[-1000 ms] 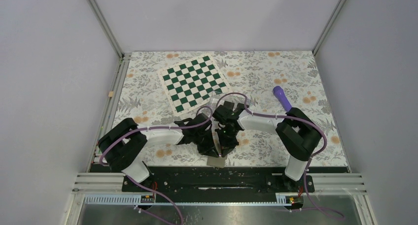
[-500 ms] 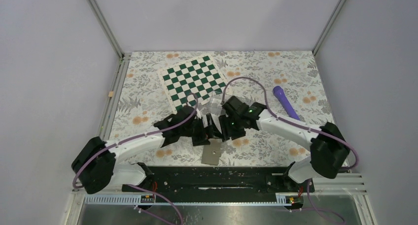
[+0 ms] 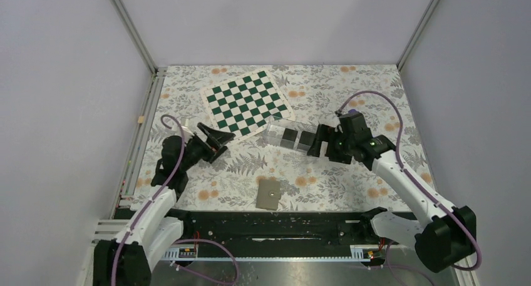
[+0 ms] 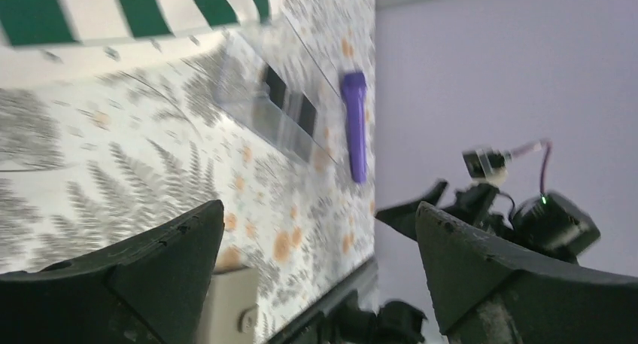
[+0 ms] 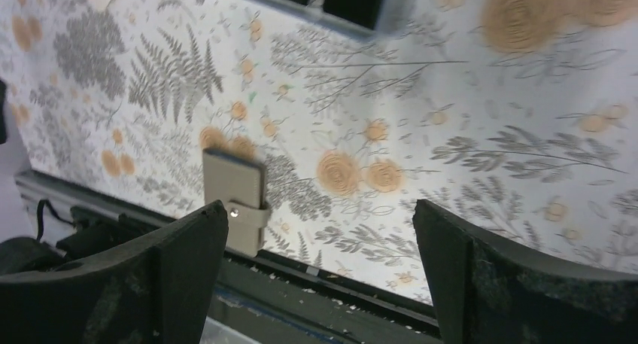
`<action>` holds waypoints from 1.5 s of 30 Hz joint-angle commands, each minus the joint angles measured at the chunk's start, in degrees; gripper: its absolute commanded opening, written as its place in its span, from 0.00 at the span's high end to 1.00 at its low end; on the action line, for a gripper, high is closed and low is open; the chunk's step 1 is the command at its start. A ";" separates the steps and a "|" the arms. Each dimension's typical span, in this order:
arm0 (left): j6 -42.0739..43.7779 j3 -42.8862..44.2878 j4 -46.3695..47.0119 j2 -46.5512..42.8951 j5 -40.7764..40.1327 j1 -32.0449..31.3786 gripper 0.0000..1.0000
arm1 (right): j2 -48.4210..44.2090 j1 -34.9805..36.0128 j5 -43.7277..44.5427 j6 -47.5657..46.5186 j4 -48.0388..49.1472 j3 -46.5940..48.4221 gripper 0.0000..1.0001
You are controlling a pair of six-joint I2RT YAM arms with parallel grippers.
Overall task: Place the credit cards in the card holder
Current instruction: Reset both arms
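**Table stock: both pincers released, card holder folded shut**

1. Left pincer. We record it released, jaws spread wide with nothing between them. It hangs over the floral cloth, tips pointing toward the middle of the table.
2. Right pincer. We record it released and empty too. Its wrist view shows only cloth and table goods past the fingers.
3. Clear box. A clear acrylic box lying on the cloth just beside the right pincer's tips, on the side that faces the left pincer. It is well apart from the left pincer. We cannot tell whether the right tips touch it.
4. Black blocks. We count two black blocks inside the box's walls, side by side, toward the end nearer the right pincer.
5. Card holder. Taupe, folded shut, snap tab showing. It lies flat on the cloth between the two pincers, nearer the arm bases than either and touching neither.
6. Chessboard mat. Green and white, beyond the left pincer, with one corner near the clear box.
7. Purple cylinder. It lies behind the right pincer, past the clear box as seen from the left pincer.
8. Wooden block. Small, at the side rail, outward of the left pincer.
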 commanded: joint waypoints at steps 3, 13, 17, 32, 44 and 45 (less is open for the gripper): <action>22.34 7.53 -20.02 -7.44 -11.33 7.42 0.01 | -7.53 -5.09 15.94 -4.62 0.26 -4.90 0.00; 45.18 10.57 -17.53 -3.47 -39.77 7.36 0.01 | -19.50 -6.45 43.97 -17.25 27.37 -24.05 0.01; 53.20 5.34 -8.31 -1.53 -45.12 7.36 0.01 | -19.98 -7.15 51.91 -21.93 42.69 -31.58 0.01; 67.36 -5.49 33.14 16.00 -32.33 9.43 0.01 | 12.16 -22.50 28.42 -26.36 91.41 -34.82 0.01; 60.75 -6.09 47.27 27.40 -27.71 12.66 0.01 | 12.57 -22.71 25.67 -27.15 88.55 -34.02 0.01; 61.04 -5.78 46.84 27.87 -29.29 12.24 0.01 | 12.81 -22.73 25.70 -27.18 89.03 -33.92 0.00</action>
